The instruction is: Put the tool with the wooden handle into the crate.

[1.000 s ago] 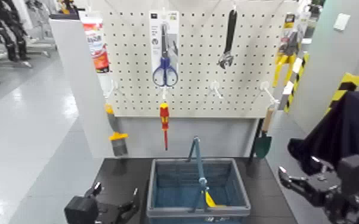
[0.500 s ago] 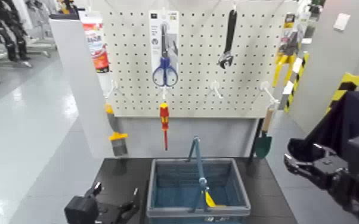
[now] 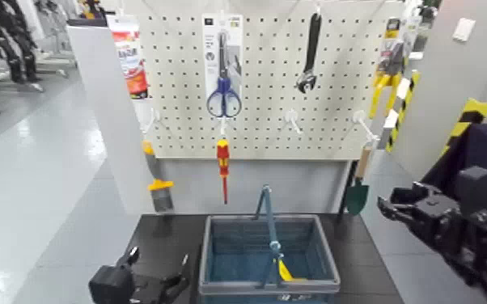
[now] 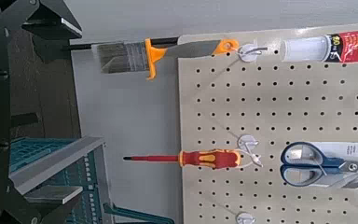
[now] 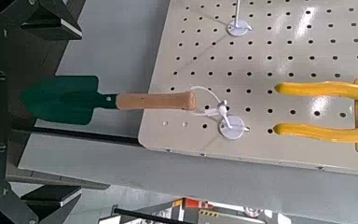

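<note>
The trowel [image 3: 357, 196] hangs blade down by a white loop from a hook [image 3: 362, 121] at the right end of the pegboard [image 3: 255, 133], outside the crate [image 3: 271, 288]. The right gripper [image 3: 399, 202] stands to the right of it, apart; its jaws are wide, with nothing between them. The right wrist view gives the loop and wooden handle close up, along with the pliers' yellow grips; the head view adds the pliers' [image 3: 390, 69] heads.

The left gripper [image 3: 160, 257] waits over the dark table [image 3: 368, 263], left of the crate, jaws wide and empty. The left wrist view takes in the paintbrush [image 3: 161, 194], the screwdriver [image 3: 223, 166] and a corner of the crate. Only the head view shows the whole crate opening, with something yellow [image 3: 285, 271] by the bail, and the wrench [image 3: 310, 61].
</note>
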